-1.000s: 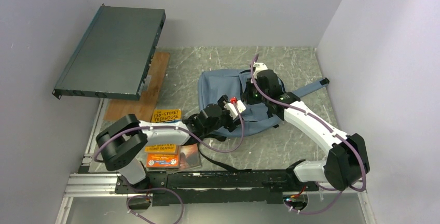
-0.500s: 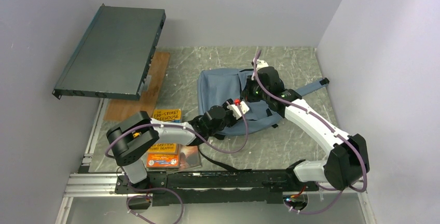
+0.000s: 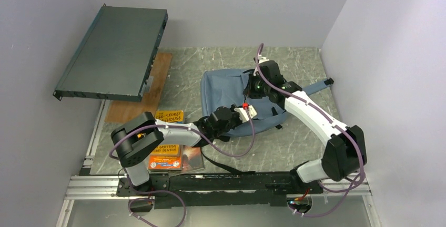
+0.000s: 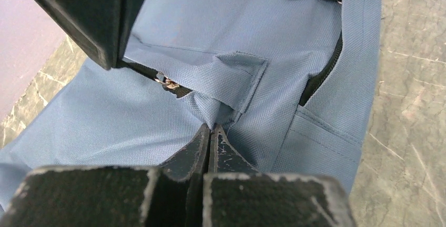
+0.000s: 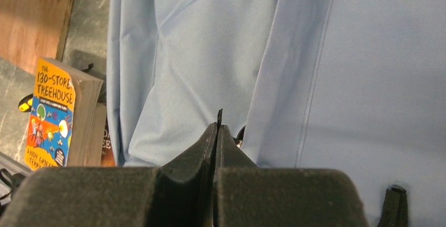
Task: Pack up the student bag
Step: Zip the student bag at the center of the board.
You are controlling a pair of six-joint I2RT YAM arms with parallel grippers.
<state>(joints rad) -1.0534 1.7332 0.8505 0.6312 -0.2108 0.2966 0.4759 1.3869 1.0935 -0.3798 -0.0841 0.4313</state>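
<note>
The table [image 3: 210, 64] is grey-green and marbled, walled in on 3 sides. A flat dark case [image 3: 113, 51] leans at the back left, above a wooden board [image 3: 158, 82]. The bag [image 3: 221, 88] lies flat on the table, right of centre and toward the back, with 1 blue strap [image 3: 320, 86] trailing to the right. Both arms reach over it, the left from its near side and the right from its right side. Just left of the bag's near corner lies a yellow book [image 3: 168, 116], the "130-Storey Treehouse", and 1 stack of more books [image 3: 165, 156] sits nearer the left arm's base.

The left gripper [image 4: 210, 130] has its jaws pressed together on a pinch of bag fabric, which puckers at the tips just under a sewn flap [image 4: 231, 77]; a dark zipper [image 4: 321, 72] runs to the right of it. The right gripper [image 5: 218, 121] is likewise fully closed over the bag, with a thin dark tab [image 5: 219, 113] poking out between its tips. I cannot tell what that tab belongs to.
</note>
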